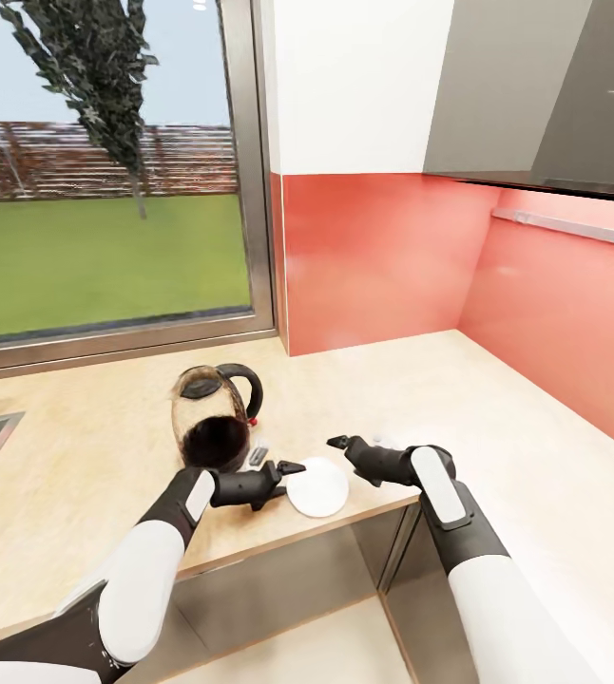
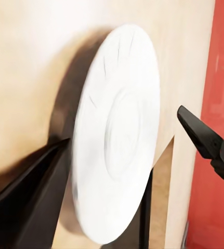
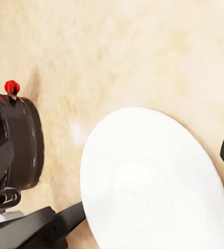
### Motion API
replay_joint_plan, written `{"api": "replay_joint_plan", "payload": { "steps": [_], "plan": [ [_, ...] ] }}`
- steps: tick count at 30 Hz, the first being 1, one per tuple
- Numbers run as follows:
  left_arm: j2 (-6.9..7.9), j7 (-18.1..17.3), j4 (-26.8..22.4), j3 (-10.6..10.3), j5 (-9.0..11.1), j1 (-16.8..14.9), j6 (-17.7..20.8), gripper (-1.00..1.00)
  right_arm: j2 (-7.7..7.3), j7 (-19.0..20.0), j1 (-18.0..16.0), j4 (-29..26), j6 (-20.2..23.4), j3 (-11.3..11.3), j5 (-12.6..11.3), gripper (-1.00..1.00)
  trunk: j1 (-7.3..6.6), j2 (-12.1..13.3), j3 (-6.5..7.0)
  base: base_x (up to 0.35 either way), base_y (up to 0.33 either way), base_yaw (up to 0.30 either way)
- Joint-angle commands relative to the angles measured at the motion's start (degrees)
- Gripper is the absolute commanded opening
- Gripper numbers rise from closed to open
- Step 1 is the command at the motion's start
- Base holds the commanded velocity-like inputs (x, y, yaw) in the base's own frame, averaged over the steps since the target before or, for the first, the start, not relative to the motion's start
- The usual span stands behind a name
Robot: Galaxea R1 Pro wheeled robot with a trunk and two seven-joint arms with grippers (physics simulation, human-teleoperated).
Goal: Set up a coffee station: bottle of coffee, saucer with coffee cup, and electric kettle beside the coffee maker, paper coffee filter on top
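Round white saucer [image 1: 317, 487], ribbed rim

Bright even daylight, soft shadows on the countertop [image 1: 535, 456], wrist views slightly blurred

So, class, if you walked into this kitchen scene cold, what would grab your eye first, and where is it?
Probably the round white saucer at the front edge of the pale wooden countertop, with the left tool at its rim and the right tool just beyond it. Next, the dark glass electric kettle with a black handle stands just behind the left tool, before the window.
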Motion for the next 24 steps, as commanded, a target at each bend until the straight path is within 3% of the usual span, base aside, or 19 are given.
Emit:
{"api": "replay_joint_plan", "payload": {
  "steps": [1,20,24],
  "plan": [
    [-0.06,-0.3,0.0,0.3,-1.0,0.0,0.3,1.00,0.04,-0.5,0.0,0.0,0.2,-0.1,-0.6,1.00,0.04,-0.1,-0.13,0.000,0.000,0.000],
    [-0.06,-0.3,1.2,0.3,-1.0,0.0,0.3,1.00,0.01,-0.2,0.0,3.9,0.0,-0.3,-0.6,1.00,0.04,-0.1,-0.13,0.000,0.000,0.000],
    [-0.06,-0.3,1.2,0.3,-1.0,0.0,0.3,1.00,-0.04,-0.2,0.0,4.1,-2.0,-0.3,-0.8,1.00,0.04,-0.1,-0.13,0.000,0.000,0.000]
  ]
}}
